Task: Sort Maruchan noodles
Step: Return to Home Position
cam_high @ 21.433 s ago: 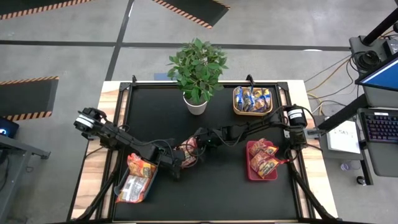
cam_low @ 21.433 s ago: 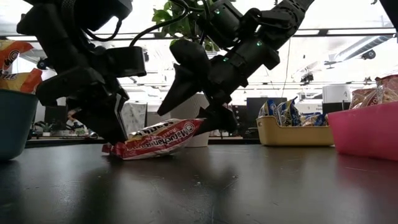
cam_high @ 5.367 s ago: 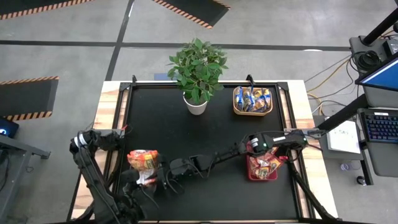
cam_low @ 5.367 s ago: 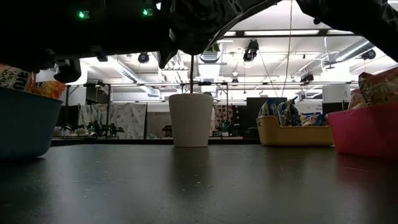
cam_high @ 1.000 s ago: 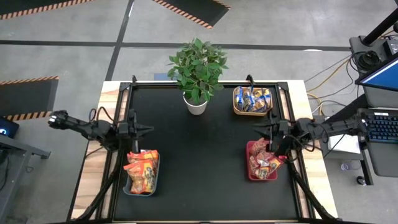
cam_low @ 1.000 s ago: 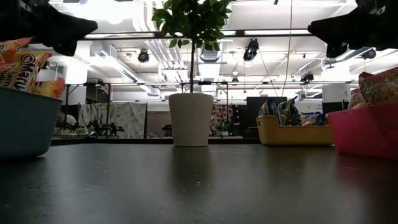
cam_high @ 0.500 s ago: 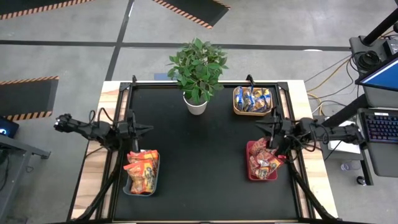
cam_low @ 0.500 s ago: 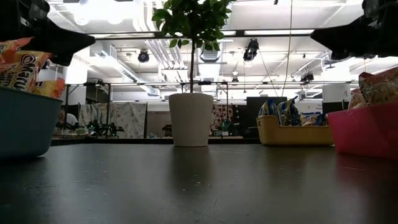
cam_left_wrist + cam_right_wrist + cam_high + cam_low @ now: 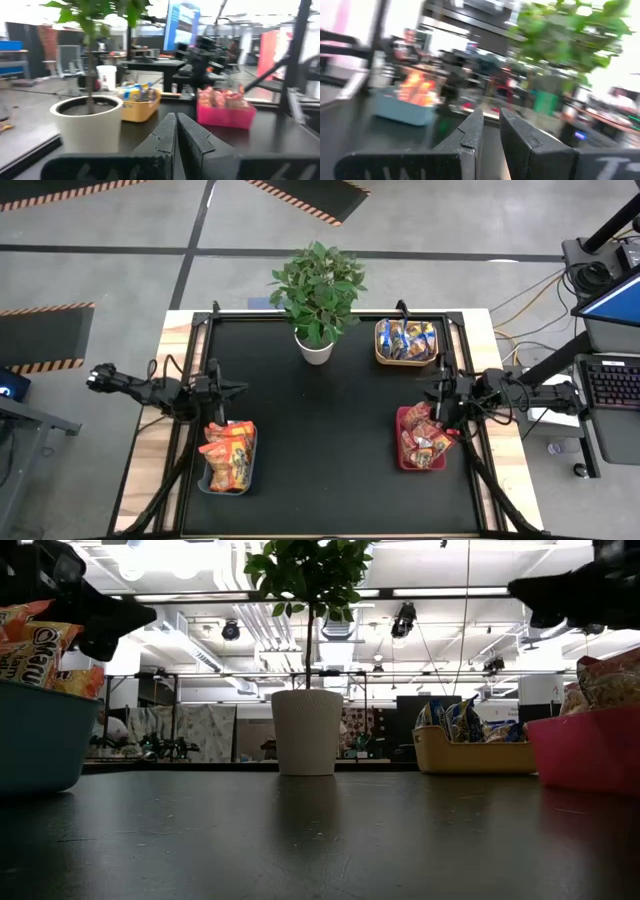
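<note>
Black matting (image 9: 330, 460) covers the table in the high view and carries three containers. A grey-blue bin (image 9: 226, 490) at the left edge holds orange packets (image 9: 228, 448). A pink bin (image 9: 401, 445) at the right edge holds red packets (image 9: 425, 435). A tan basket (image 9: 406, 362) at the far edge holds blue-and-yellow packets (image 9: 405, 338). Each heap overlaps too much to count. One potted plant (image 9: 316, 290) stands beside the basket.

The left gripper (image 9: 238, 388) hangs just beyond the grey-blue bin and the right gripper (image 9: 428, 393) just beyond the pink bin, both holding nothing.

The low view shows all three containers with packets rising above their rims.

The left wrist view shows the left jaws pressed together. The right wrist view shows the right jaws a narrow gap apart.
</note>
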{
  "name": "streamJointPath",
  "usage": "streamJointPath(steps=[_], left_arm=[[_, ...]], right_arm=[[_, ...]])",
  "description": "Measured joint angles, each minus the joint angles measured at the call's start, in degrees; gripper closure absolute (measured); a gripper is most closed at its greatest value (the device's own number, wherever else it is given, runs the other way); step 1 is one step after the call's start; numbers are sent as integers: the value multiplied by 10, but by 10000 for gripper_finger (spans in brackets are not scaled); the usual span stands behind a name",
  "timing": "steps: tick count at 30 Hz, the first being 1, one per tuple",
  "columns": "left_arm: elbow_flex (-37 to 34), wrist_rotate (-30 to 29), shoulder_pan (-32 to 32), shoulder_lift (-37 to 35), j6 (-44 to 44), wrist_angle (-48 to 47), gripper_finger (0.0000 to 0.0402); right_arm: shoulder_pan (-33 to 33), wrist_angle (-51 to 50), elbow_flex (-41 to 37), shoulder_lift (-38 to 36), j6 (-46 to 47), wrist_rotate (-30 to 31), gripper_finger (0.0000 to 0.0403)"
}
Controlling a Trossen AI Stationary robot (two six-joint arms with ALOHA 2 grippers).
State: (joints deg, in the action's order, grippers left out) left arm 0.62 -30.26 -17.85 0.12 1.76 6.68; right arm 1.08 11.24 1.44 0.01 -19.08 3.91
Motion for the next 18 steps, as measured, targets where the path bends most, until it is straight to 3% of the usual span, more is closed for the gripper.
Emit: streamJointPath(steps=[3, 7, 13, 18], left_arm=[[0, -33, 0, 2, 9, 1, 402], [0, -33, 0, 2, 10, 0, 402], [0, -33, 0, 2, 11, 0, 402], [0, -33, 0, 2, 11, 1, 402]], right_arm=[[0, 1, -2, 0, 5, -59, 351], [0, 0, -5, 0, -8, -53, 351], [0, -2, -6, 1, -32, 49, 351], [0, -7, -6, 9, 45, 144, 351]])
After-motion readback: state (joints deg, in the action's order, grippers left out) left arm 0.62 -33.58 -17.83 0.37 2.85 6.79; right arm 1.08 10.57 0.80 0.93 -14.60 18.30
